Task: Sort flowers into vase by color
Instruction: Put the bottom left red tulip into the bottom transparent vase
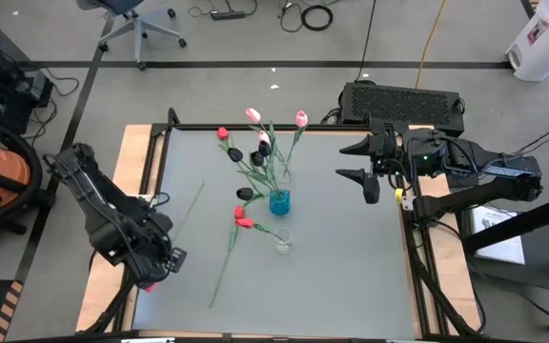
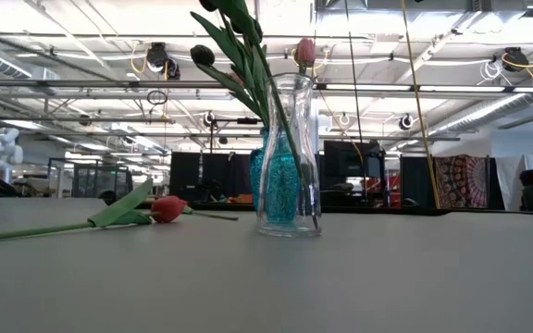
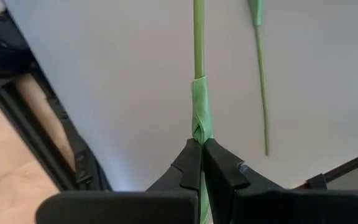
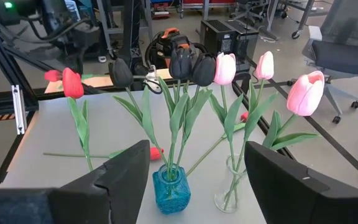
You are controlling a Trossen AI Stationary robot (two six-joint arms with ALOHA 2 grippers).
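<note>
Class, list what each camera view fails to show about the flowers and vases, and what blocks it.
Left wrist view: the left gripper is shut on a stem; its head colour is cut off by the picture's edge.
Low view: the blue vase is largely hidden behind the clear vase; the tulips run off the top edge.
High view: which vase each stem stands in; leaves overlap.

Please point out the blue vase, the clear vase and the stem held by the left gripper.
blue vase (image 4: pixel 171 190): right wrist view, body.
clear vase (image 2: pixel 290 166): low view, glass wall.
stem (image 3: pixel 199 43): left wrist view, bare part above the gripper.
</note>
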